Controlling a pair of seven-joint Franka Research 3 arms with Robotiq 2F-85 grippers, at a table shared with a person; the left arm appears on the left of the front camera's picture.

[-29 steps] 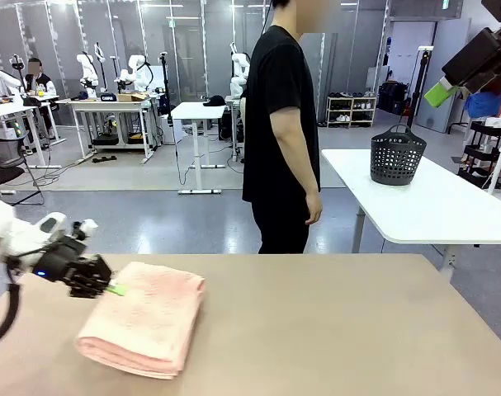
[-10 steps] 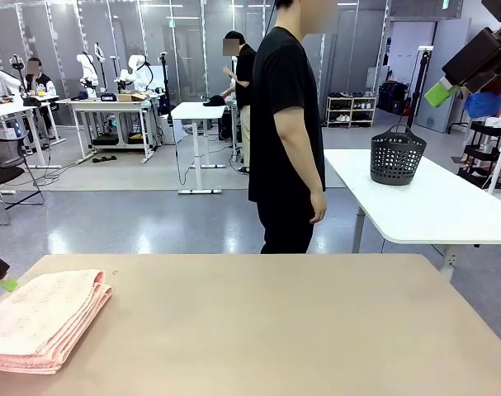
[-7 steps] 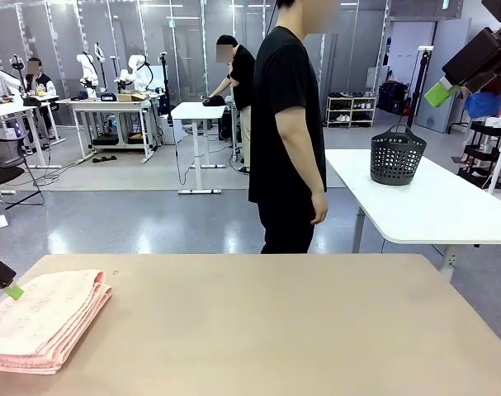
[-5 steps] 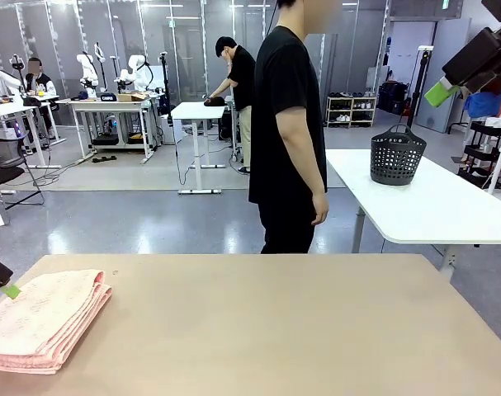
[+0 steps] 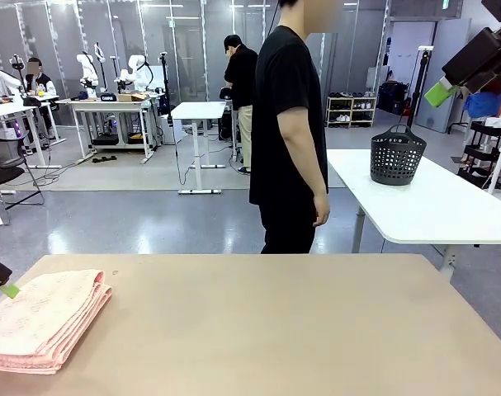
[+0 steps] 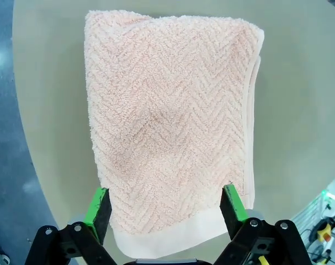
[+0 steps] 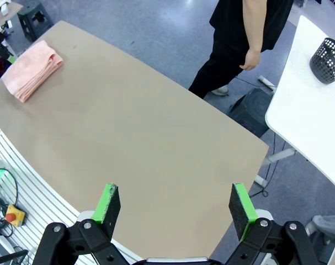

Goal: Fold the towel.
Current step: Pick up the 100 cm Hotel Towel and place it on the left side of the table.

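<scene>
One pale salmon-pink folded terry towel [image 5: 40, 318] sits at the left end of the tan desk [image 5: 300, 330], long axis running toward the far edge. Left pincer [image 6: 167, 205] hovers spread wide above its smooth plain band, nothing gripped. Right pincer [image 7: 175, 210] hangs high and wide open, while a person in black [image 5: 290, 132] and a black basket [image 5: 397, 155] stay beyond the desk.

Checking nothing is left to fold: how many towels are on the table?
1: a folded pale salmon-pink terry towel at the tan table's left end.
</scene>
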